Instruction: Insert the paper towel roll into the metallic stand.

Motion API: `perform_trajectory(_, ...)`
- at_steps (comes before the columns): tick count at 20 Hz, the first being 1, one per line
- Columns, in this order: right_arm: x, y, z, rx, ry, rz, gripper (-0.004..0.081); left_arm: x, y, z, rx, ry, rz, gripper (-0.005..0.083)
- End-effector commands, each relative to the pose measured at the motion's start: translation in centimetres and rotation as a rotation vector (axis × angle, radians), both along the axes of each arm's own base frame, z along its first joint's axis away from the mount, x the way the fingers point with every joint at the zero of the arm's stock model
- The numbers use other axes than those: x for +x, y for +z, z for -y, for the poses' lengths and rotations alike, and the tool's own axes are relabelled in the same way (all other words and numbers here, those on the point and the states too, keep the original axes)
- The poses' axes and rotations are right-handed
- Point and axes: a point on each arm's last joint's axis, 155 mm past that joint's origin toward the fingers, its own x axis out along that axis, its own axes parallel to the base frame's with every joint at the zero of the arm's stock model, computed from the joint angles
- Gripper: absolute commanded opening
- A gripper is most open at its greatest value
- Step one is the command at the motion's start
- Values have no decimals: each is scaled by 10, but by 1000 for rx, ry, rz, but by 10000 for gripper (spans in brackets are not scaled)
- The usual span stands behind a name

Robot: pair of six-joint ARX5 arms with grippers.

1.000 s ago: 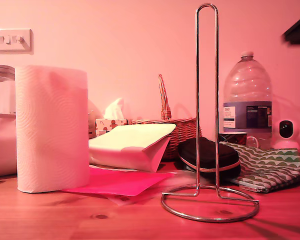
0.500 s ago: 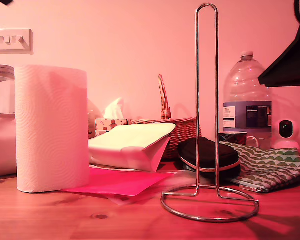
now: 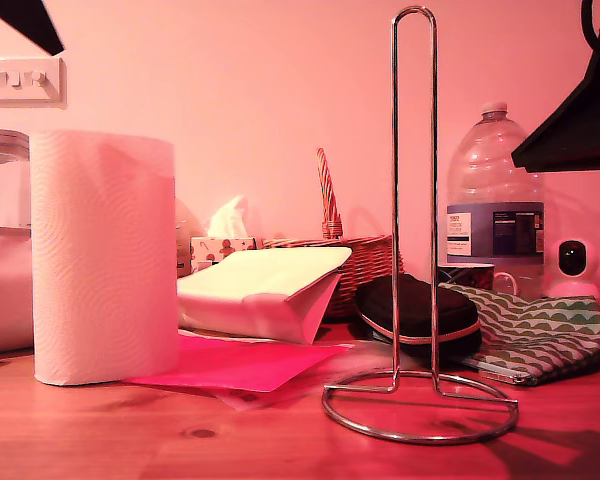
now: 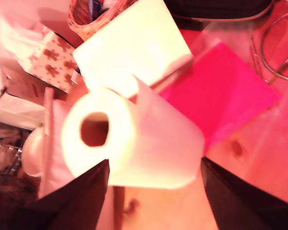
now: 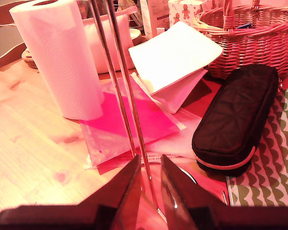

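Embossed white paper towel roll (image 3: 104,257), upright

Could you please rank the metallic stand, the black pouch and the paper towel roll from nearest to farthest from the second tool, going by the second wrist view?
1. The metallic stand: its wires rise between my second tool's fingers.
2. The black pouch: just beyond, beside the stand.
3. The paper towel roll: farthest, upright past the pink sheet.

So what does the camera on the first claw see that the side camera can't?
Only the first wrist view shows the hollow core down the paper towel roll, with my first claw open above it. Only the exterior view shows the whole metallic stand, the water bottle and a small camera. Both show the roll, pink sheet and wicker basket.
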Motion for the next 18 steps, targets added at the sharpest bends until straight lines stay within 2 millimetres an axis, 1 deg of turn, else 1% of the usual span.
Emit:
perform_trajectory(1,-2,-5,-2,-1,12,-6,106,11,-6,-2,19,38,-9,588)
perform_trajectory(2,-2,-5,-2,-1,12,-6,106,17,-10,-8,49,67,-12,591)
perform_trajectory(4,-2,-5,-2,-2,13,-5,106,21,-16,-3,49,65,-35,589)
perform_trajectory(6,-2,-5,-2,-3,13,-4,106,25,-17,2,54,47,-53,581)
perform_trajectory(9,-2,-5,-2,-3,13,-4,105,24,-20,14,72,-30,-112,531)
perform_trajectory(12,-2,-5,-2,-3,13,-4,105,36,-21,15,86,-49,-141,530)
perform_trajectory(15,-2,-5,-2,-6,14,-2,105,43,-24,19,70,-74,-177,530)
perform_trajectory(16,-2,-5,-2,-6,14,-2,105,46,-26,18,64,-71,-188,530)
perform_trajectory(18,-2,-4,-2,-5,14,-2,104,52,-36,11,68,-47,-220,530)
